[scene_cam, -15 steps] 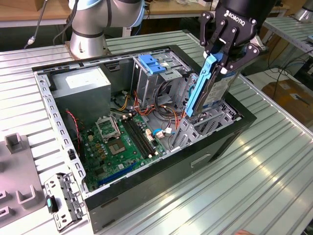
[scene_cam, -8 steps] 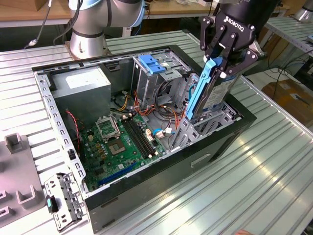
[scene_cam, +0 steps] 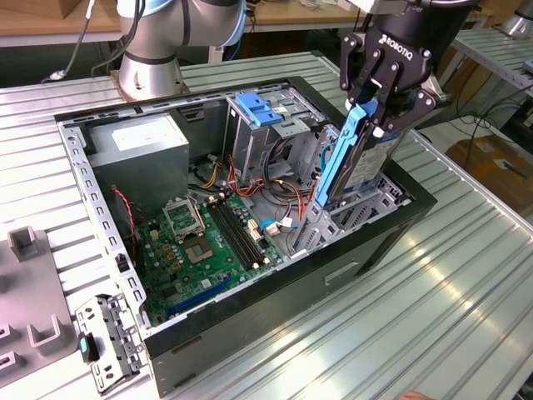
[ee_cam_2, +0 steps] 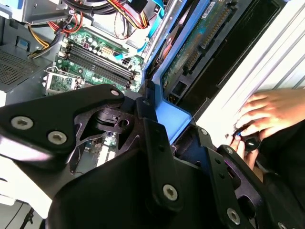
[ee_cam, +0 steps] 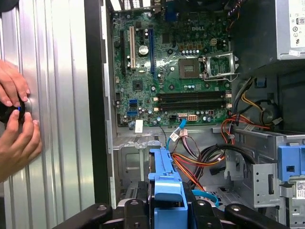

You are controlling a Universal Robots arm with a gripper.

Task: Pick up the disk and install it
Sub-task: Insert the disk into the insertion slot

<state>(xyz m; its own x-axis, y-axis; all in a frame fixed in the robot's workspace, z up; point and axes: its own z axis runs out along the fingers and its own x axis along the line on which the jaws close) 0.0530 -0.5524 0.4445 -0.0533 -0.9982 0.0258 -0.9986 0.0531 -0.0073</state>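
1. Ribbed metal tabletop (scene_cam: pixel 466 275) carried an open computer case (scene_cam: pixel 275 283), and the arm's base stood behind it.
2. The gripper (scene_cam: pixel 379 104) had its fingers clamped on the disk (scene_cam: pixel 360 162), so it was closed and gripping it by the upper end.
3. The disk hung almost upright, a little tilted, with its blue side rail (scene_cam: pixel 337 158) facing the inside of the case. Its lower end was at the mouth of the drive bay (scene_cam: pixel 371 208), at the exterior view's right end of the case. How deep it sat I could not tell.
4. For this step, I think the rails must line up with the guides of the bay. The tilt should be taken out and the descent kept slow and straight, because a skewed disk can jam on the metal edges.
5. The grip was only on one end, so a side push could turn the disk between the fingers.
6. Coloured cables (scene_cam: pixel 275 179) lay just beside the bay and could be caught under the disk.
7. The drive cage with blue handle (scene_cam: pixel 258 112) stood near, and the motherboard (scene_cam: pixel 208 242) lay farther in.
8. In the first wrist view, a person's hands (ee_cam: pixel 14 124) rested on the table beside the case, around a small black object (ee_cam: pixel 9 112).
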